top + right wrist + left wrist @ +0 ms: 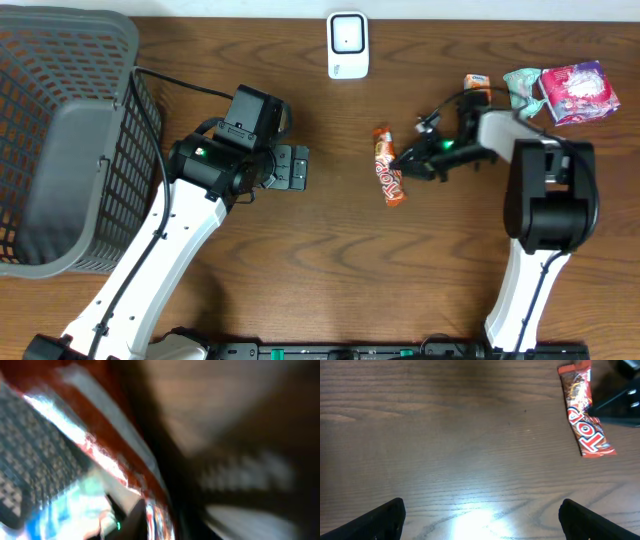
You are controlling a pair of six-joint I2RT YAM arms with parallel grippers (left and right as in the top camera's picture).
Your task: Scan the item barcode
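Observation:
The item, a red-orange candy bar (388, 167), lies flat on the wooden table at centre right. In the left wrist view the bar (584, 415) sits at the top right. My right gripper (408, 163) is low at the bar's right edge and touches it. The right wrist view is blurred, with the red wrapper (100, 435) filling it close up, so I cannot make out how the jaws stand. My left gripper (290, 167) hovers open over bare table to the left of the bar, with nothing between its fingers (385, 520). The white scanner (347, 45) stands at the far middle edge.
A grey mesh basket (100, 25) fills the far left. At the far right lie a pink packet (578, 92), a green packet (522, 85) and a small orange item (476, 84).

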